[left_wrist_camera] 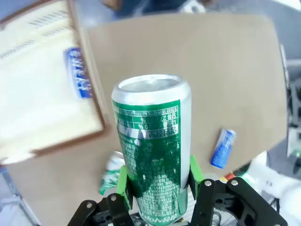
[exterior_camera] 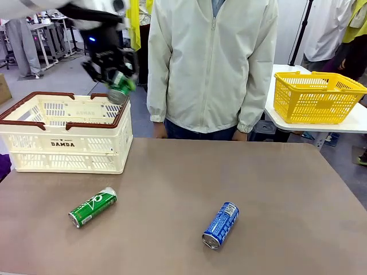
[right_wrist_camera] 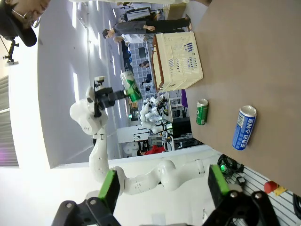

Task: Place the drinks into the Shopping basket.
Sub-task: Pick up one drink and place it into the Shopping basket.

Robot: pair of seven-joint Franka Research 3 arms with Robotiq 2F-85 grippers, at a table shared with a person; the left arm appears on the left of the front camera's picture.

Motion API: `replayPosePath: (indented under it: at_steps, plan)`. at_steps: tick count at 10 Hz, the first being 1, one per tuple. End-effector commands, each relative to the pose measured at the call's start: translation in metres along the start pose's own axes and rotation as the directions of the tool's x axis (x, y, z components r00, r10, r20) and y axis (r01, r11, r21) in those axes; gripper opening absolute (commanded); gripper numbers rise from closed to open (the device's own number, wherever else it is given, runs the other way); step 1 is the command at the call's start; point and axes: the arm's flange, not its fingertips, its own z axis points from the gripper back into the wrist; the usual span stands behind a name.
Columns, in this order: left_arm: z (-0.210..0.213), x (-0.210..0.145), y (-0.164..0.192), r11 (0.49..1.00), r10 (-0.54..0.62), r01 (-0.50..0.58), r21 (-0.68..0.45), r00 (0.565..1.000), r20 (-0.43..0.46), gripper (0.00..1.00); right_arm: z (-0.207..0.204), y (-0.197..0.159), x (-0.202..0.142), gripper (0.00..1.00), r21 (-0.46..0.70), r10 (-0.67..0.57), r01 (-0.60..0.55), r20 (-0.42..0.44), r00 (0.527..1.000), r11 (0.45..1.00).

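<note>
A green can is clamped in the left claw, tilted above the right end of the Shopping basket, which stands at the table's far left corner. A second green can and a blue can lie on their sides toward the near edge. The right claw stands apart, holding nothing.

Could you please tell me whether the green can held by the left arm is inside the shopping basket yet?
Out: the green can hangs tilted in the shut jaws, above the basket's far right corner.
</note>
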Motion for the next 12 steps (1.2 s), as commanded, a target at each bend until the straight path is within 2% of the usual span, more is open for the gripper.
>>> replayPosePath:
  at_steps: [1, 3, 6, 8, 12]
  plan:
    - [0.001, 0.035, 0.056, 0.983, 0.173, -0.177, 0.051, 0.982, 0.073, 0.0, 0.002, 0.001, -0.003, 1.0, -0.003, 0.014, -0.014, -0.01, 1.0, 1.0]
    - [-0.007, 0.037, 0.111, 0.941, 0.325, -0.33, 0.077, 0.943, 0.075, 0.0, 0.002, 0.001, -0.003, 1.0, -0.003, 0.014, -0.014, -0.01, 1.0, 1.0]
    - [-0.066, 0.038, 0.175, 0.89, 0.444, -0.446, 0.092, 0.895, 0.045, 0.0, 0.002, 0.001, -0.003, 1.0, -0.003, 0.014, -0.014, -0.01, 1.0, 1.0]
    - [-0.086, 0.048, 0.189, 0.882, 0.461, -0.465, 0.073, 0.885, 0.059, 0.0, 0.002, 0.001, -0.003, 1.0, -0.003, 0.014, -0.014, -0.01, 1.0, 1.0]
    - [-0.123, 0.056, 0.192, 0.874, 0.444, -0.431, 0.223, 0.896, -0.01, 0.0, 0.002, 0.001, -0.003, 1.0, -0.003, 0.014, -0.014, -0.01, 1.0, 1.0]
